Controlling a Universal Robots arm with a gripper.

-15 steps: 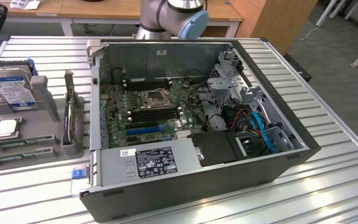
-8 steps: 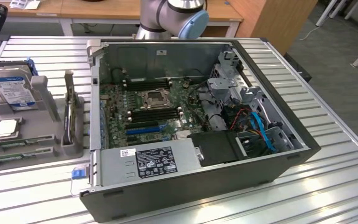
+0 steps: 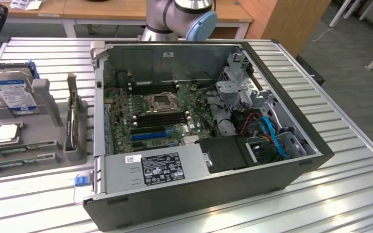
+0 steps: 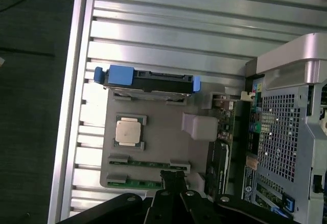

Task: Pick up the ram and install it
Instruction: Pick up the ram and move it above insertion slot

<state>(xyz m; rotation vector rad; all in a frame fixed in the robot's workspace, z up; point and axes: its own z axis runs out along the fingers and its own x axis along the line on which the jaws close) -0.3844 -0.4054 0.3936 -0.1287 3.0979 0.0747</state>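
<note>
While the claw [image 4: 173, 177] hangs pressed together, pinching nothing, near the ram [image 4: 148, 161] slotted in the grey holder [image 4: 163, 139] beside the case [image 3: 258, 194], I judge the stick light, stiff, fragile: grip mid-length across its flat faces.

Open PC case [image 3: 206, 206] on slatted table [image 3: 355, 194], HDD [image 3: 13, 92] upright in grey holder [image 4: 163, 137], CPU [image 4: 129, 131] alongside

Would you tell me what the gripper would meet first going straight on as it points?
Probably the bare floor of the grey holder, under the gripper; depth is unclear.
</note>
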